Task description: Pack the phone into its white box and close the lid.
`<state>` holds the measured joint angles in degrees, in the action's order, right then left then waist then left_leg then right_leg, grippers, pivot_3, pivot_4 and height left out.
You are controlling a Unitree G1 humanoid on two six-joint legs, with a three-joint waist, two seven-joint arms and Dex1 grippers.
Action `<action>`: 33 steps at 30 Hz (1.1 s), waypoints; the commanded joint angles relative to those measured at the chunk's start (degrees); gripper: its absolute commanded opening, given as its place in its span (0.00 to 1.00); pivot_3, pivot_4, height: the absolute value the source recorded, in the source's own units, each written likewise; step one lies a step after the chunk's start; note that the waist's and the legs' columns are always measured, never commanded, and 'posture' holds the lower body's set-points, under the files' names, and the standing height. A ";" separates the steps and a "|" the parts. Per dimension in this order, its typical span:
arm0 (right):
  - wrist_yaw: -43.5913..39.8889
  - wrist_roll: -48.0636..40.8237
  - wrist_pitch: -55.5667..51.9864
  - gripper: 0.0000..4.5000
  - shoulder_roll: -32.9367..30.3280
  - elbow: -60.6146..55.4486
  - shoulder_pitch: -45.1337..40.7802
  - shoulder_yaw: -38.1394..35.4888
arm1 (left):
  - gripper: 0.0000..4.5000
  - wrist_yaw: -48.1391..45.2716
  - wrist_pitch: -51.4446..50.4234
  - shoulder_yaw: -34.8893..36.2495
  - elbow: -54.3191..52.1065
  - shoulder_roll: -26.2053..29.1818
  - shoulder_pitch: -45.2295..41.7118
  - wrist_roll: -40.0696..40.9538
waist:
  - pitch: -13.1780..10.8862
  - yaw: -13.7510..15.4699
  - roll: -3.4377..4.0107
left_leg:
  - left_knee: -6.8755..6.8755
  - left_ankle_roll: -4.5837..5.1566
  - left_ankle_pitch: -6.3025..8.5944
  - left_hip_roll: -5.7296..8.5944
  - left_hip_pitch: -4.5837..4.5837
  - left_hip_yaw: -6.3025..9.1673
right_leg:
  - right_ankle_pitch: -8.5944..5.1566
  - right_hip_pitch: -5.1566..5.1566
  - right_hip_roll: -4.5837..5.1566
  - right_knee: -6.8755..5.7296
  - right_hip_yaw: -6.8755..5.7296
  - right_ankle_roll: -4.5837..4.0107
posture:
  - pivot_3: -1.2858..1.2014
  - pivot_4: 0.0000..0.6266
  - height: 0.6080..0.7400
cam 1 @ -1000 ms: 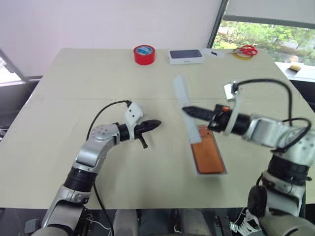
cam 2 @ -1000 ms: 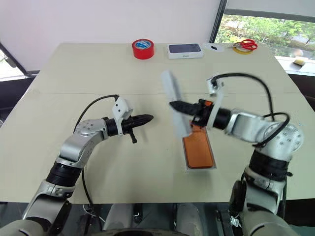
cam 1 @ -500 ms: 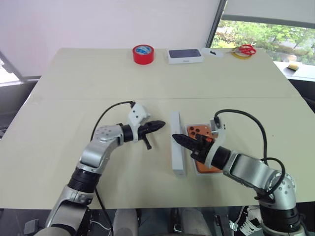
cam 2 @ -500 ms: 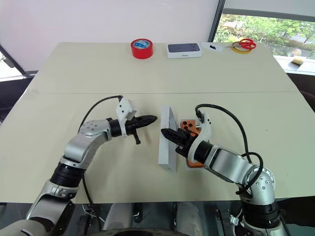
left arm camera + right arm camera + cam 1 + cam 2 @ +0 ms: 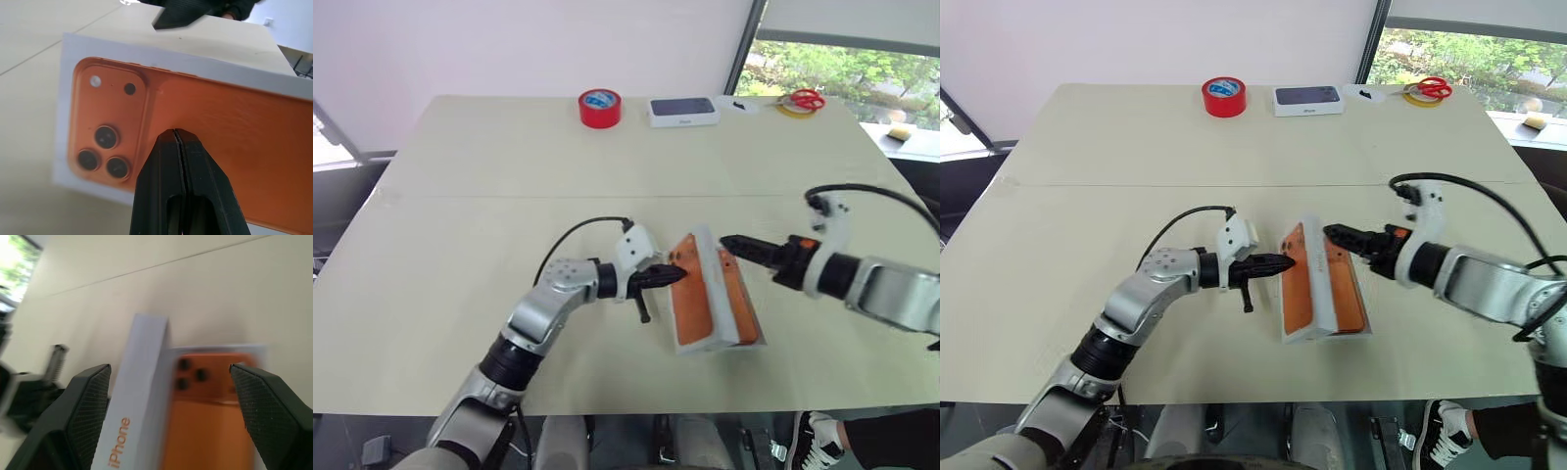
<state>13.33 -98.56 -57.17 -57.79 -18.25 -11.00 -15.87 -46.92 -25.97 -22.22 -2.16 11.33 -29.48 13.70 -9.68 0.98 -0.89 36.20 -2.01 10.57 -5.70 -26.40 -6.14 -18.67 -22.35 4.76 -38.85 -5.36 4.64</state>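
The lid stands tilted on its long edge, leaning over the white box; its outer face carries an orange phone picture, and its white side wall reads "iPhone". Inside the box lies the orange phone, its dark lenses at the far end. My left gripper is shut, and its tip rests against the lid's printed face. Just right of the lid's far top corner, my right gripper is open, its fingers wide apart and holding nothing.
At the table's far edge stand a red tape roll, a white box with a dark top and red scissors on a yellow ring. The left gripper's black cable loops over the table.
My right gripper has opened, let go of the lid and drawn back to the right. The lid has tipped over the box. My left gripper has moved right up to the lid's face.
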 commanded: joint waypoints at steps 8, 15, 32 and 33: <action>-16.36 24.10 0.62 0.11 -3.48 -3.39 3.97 -0.82 | 0.00 2.00 -2.65 1.19 0.24 -3.66 -1.76 0.40 | 0.02 -0.20 0.04 | 0.01 0.00 0.00 -0.02 0.02 0.00 | 0.00 -0.03 -0.03 -0.03 0.01 0.00 | 0.52 0.24 0.93; -24.13 39.61 2.41 0.01 -4.05 -8.51 5.29 4.50 | 0.00 -3.55 -10.16 3.88 -5.04 6.04 -1.15 3.66 | 0.02 -0.25 0.05 | 0.00 0.00 0.00 -0.02 0.03 0.01 | 0.00 -0.03 -0.03 -0.03 0.01 0.00 | 0.52 0.24 0.93; -32.99 50.23 -0.40 0.01 -0.57 -13.00 5.91 7.23 | 0.00 -3.64 -6.35 -5.26 -0.87 5.05 -2.97 -3.56 | 0.02 -0.10 0.03 | 0.03 -0.01 0.00 -0.01 0.02 0.02 | -0.01 -0.01 -0.01 -0.01 0.01 0.00 | 0.52 0.24 0.93; -33.20 50.51 -0.54 0.01 -0.45 -13.37 6.19 7.02 | 0.00 -2.72 -5.68 -4.77 -0.27 3.67 -3.19 -3.62 | 0.02 -0.09 0.03 | 0.03 -0.01 0.00 0.00 0.02 0.03 | -0.01 0.00 -0.01 -0.01 0.01 0.00 | 0.52 0.24 0.93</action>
<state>-19.36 -48.66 -57.59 -58.44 -29.66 -4.94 -7.31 -50.91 -33.70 -28.32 -2.10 16.12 -31.56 10.34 -9.66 0.89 -0.86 36.23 -2.02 10.56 -5.71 -26.38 -6.11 -18.68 -22.35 4.76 -38.86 -5.35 4.64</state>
